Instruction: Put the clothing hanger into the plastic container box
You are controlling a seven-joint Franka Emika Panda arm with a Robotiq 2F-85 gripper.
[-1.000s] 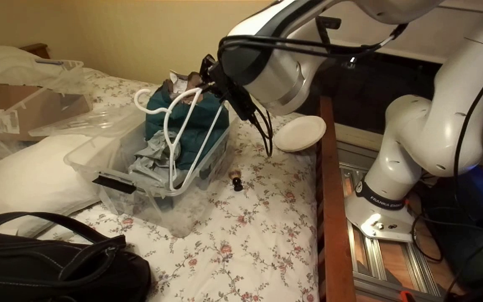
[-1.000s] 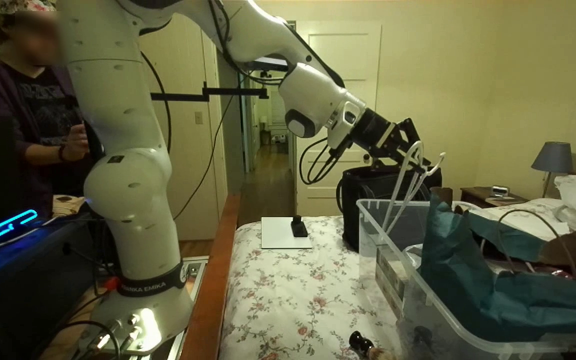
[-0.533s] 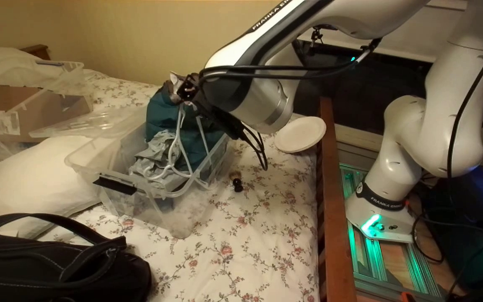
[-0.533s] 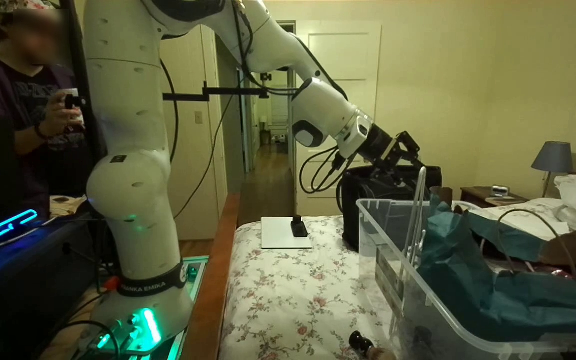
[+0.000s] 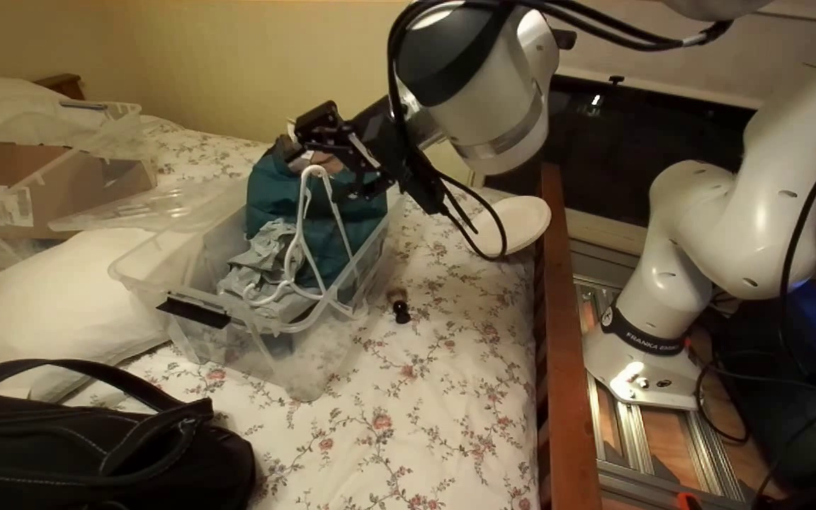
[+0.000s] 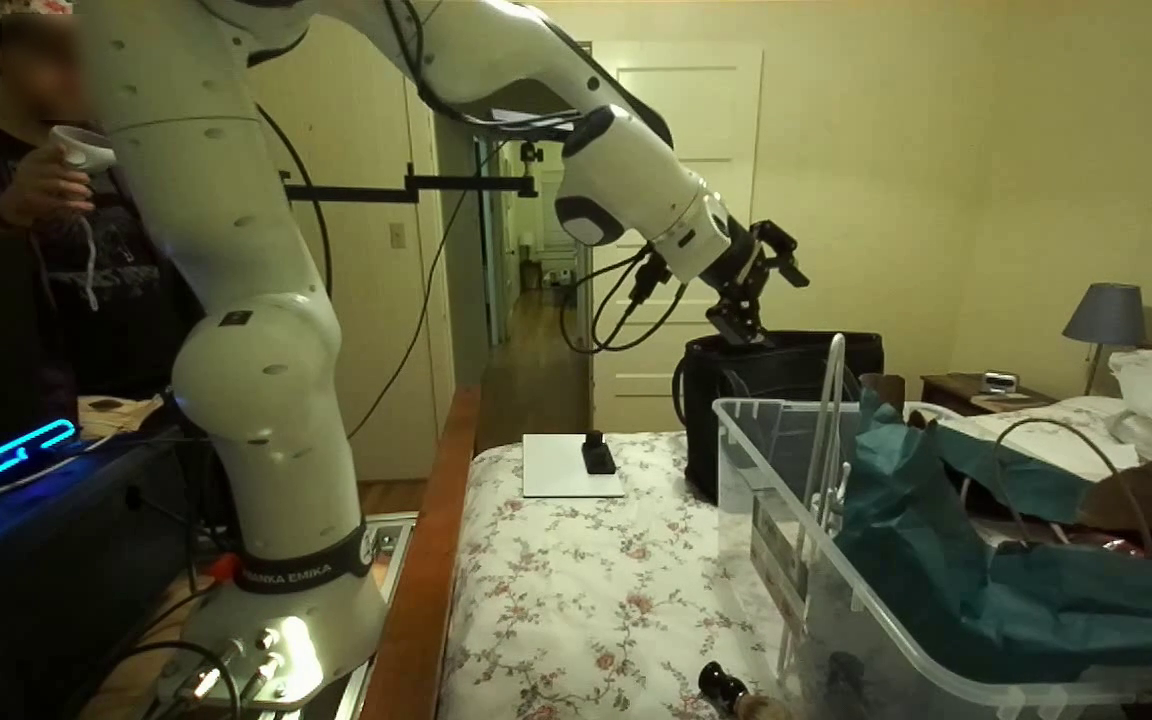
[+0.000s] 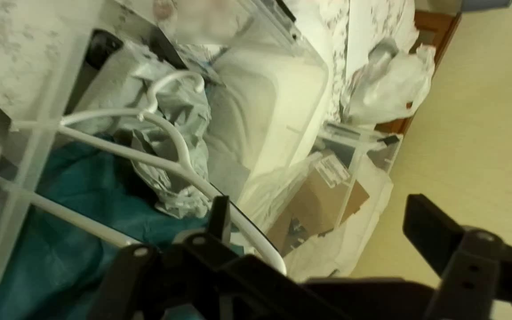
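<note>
The white clothing hanger (image 5: 299,234) stands on end in the clear plastic container box (image 5: 140,263), its upper end well above the rim. Through the clear wall in an exterior view, the lower part of the hanger (image 6: 824,450) shows inside the box (image 6: 896,625). Its hook rests near crumpled grey material (image 7: 174,102). My gripper (image 6: 782,308) hangs above and to the side of the hanger's top, apart from it. In the wrist view the fingers (image 7: 219,218) are spread wide with nothing gripped; the hanger (image 7: 198,180) passes behind one of them.
A teal bag (image 5: 266,195) fills part of the box. Around it lie a black bag (image 5: 96,446), a white pillow (image 5: 75,297), a cardboard box (image 5: 61,188), a small dark-handled brush (image 5: 400,309) and a round white disc (image 5: 521,223). A wooden rail (image 5: 557,340) edges the bed.
My gripper lowered the hanger into the box, opened and let go. It has since drawn up and back towards the robot's base, while the hanger stays standing in the box.
</note>
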